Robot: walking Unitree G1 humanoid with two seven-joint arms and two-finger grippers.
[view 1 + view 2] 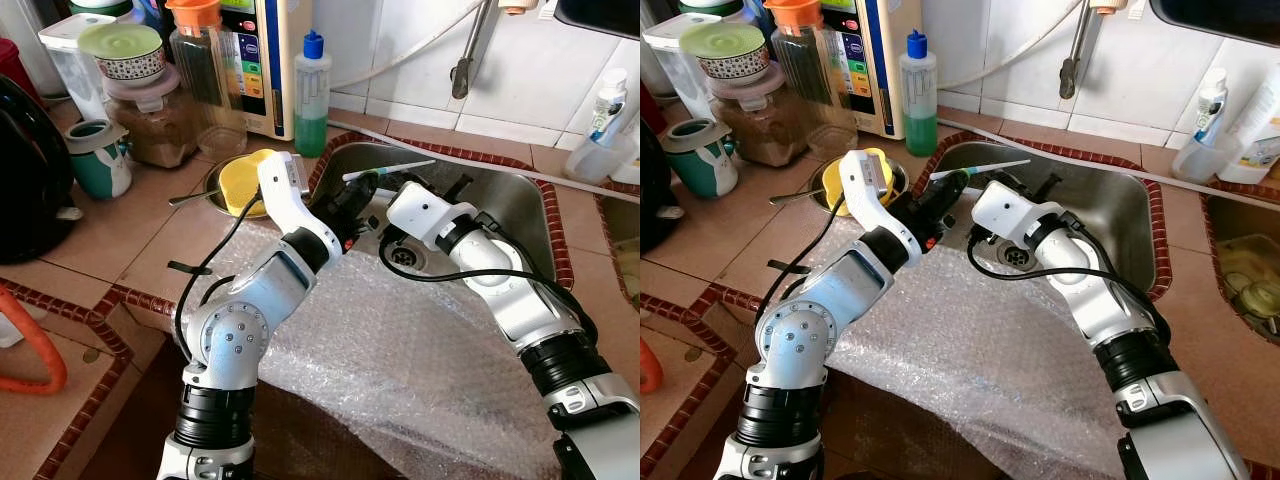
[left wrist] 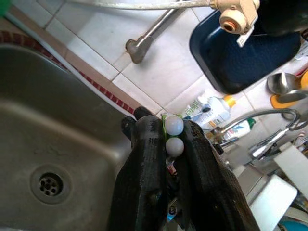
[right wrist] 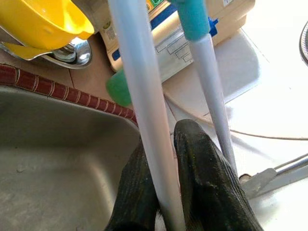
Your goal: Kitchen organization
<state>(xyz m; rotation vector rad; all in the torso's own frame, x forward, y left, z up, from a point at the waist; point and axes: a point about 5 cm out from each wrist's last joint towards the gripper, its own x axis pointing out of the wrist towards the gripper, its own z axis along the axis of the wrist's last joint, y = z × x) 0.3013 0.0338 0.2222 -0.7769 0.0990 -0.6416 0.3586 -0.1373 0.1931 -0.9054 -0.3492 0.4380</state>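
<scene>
Found the left gripper (image 2: 166, 129) clenched on a pair of white sticks (image 2: 174, 126), their two rounded ends poking out between the black fingers. Found the right gripper (image 3: 171, 139) closed tight on the shaft of one of the same sticks, with the second, teal-sleeved stick (image 3: 209, 86) running just beside its fingers; cannot tell whether that one is pinched too. Judged as a two-handed hold: one end each, presumably to keep the thin pair level and together while passing from one gripper to the other.

Located both grippers over the near-left corner of the steel sink (image 1: 520, 200), almost meeting tip to tip, with the sticks over the basin, short of the back rim. Noted the drain (image 1: 405, 257) directly beneath the right wrist. A slip here would likely drop the sticks into the basin, not onto the counter.

Noted bubble wrap (image 1: 400, 360) draped over the counter edge at 6 o'clock under both forearms, probably laid as padding. Recorded a yellow bowl (image 1: 245, 180) at 9 o'clock of the left gripper, near it but apart, and a green soap bottle (image 1: 311, 95) at 11 o'clock against the wall. Recorded the tap (image 1: 465, 60) hanging at 1 o'clock above the basin.

Assessed the tidy-up as under way: sticks lifted, not yet put away, destination not evident.
</scene>
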